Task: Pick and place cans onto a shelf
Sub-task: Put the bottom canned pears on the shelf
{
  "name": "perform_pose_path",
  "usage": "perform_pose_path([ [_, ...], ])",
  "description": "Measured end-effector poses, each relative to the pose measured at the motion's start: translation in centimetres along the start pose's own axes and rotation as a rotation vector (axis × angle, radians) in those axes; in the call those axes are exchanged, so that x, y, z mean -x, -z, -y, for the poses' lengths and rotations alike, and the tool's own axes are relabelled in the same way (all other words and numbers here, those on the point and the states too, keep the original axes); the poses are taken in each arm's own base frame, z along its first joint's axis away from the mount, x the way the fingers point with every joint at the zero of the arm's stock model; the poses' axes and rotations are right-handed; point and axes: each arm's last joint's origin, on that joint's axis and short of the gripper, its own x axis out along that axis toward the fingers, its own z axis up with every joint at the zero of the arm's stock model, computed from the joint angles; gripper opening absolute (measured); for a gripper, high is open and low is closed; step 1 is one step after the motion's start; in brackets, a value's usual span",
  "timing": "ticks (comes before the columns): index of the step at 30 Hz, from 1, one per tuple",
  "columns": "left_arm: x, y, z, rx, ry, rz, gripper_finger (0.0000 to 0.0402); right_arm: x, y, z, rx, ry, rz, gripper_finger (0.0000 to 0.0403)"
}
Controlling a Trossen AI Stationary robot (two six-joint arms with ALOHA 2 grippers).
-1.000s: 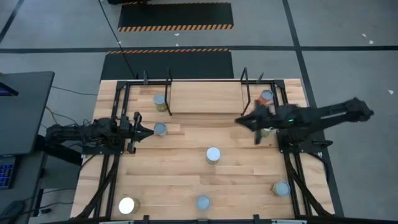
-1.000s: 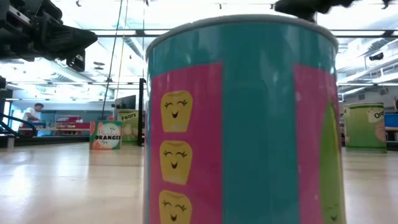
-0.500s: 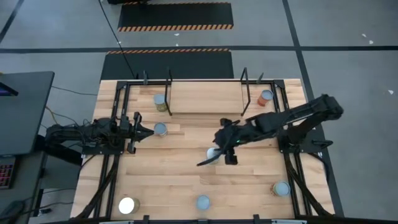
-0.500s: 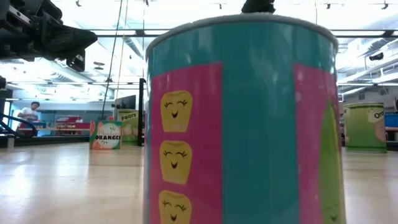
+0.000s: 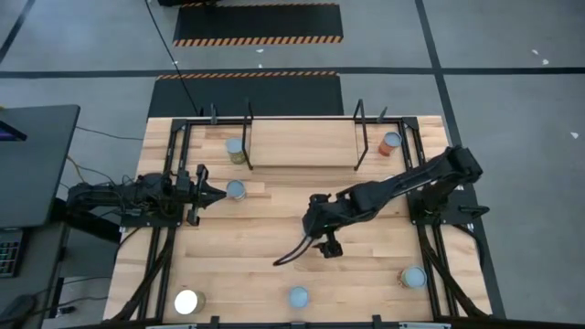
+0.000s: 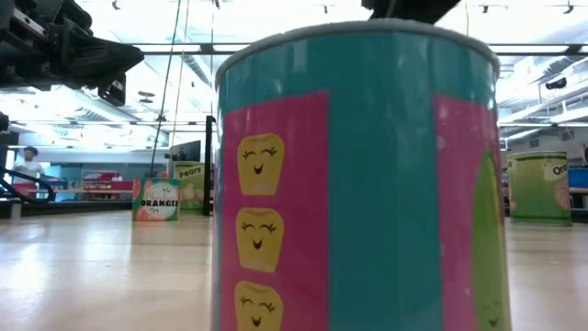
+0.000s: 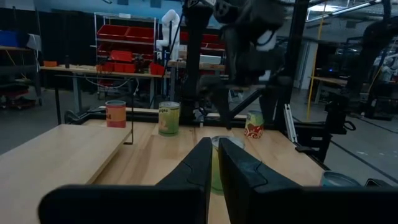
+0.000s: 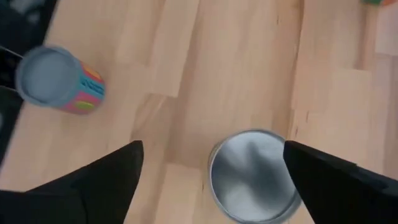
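Note:
The shelf (image 5: 302, 144) stands at the table's far edge with one can (image 5: 236, 149) at its left end and one can (image 5: 391, 142) at its right end. My right gripper (image 8: 212, 152) hangs open over a silver-topped can (image 8: 252, 179) at mid-table. Its fingers stand on either side of the can, above it and clear of it. In the high view that gripper (image 5: 317, 239) hides this can. My left gripper (image 5: 218, 192) waits shut at the left, its tips just short of another can (image 5: 236, 190).
Loose cans stand near the front edge (image 5: 186, 302), (image 5: 298, 297) and at the near right (image 5: 413, 277). A teal-and-pink can (image 8: 59, 81) stands beside the right gripper. The low view is filled by one close can (image 6: 358, 184). A person shows far off in the room.
My right gripper has swung from the shelf's right end toward the table's middle and near edge, has tipped down and has opened. It now hangs over the centre can. No can has moved.

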Motion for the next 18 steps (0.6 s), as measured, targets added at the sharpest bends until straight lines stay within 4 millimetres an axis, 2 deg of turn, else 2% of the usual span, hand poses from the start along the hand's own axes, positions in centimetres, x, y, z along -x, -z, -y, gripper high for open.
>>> perform_pose_path([
  [4, 0.0, 0.0, 0.0, 0.0, 0.001, 0.0, 0.0036, -0.9, 0.3, 0.2, 0.044, 0.025, -0.045, 0.0389],
  [10, 0.0, 0.0, 0.0, 0.0, 0.0, 0.0, 0.0036, -0.6, 0.4, 1.0, 0.05, 0.091, -0.056, 0.0398],
  [18, 0.0, 0.0, 0.0, 0.0, 0.0, 0.0, 0.0036, -2.1, 1.7, 2.4, 0.055, 0.062, -0.089, 0.0399],
])
